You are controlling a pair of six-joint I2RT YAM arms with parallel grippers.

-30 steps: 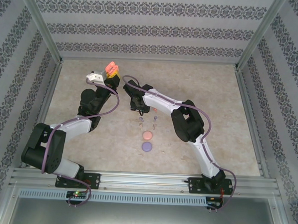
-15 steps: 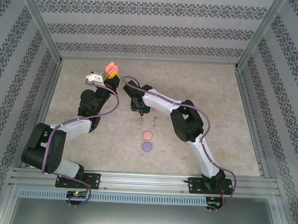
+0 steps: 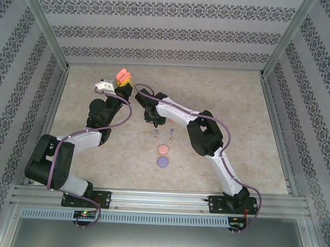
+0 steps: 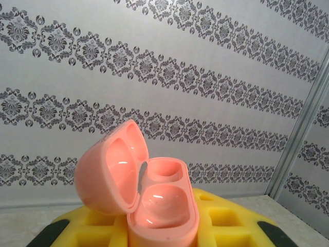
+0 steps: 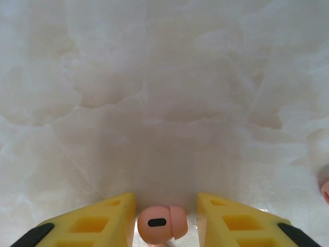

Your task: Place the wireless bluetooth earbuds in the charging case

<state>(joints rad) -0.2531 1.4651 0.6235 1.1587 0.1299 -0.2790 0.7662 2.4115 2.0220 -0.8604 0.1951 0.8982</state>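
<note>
One open salmon charging case (image 4: 154, 200) is being clamped by the left gripper (image 4: 162, 234), per its wrist view. Right wrist view: a salmon earbud (image 5: 157, 224) is being straddled by the right gripper (image 5: 165, 207), jaws apart.

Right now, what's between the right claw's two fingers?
A pale salmon earbud on the table, between the right claw's yellow fingers, in the right wrist view.

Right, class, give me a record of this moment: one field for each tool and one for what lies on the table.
left tool: shut on the open salmon case, held up off the table
right tool: open, low, fingers either side of a salmon bud
on table: pink case, purple case beside it, loose buds nearby
</note>
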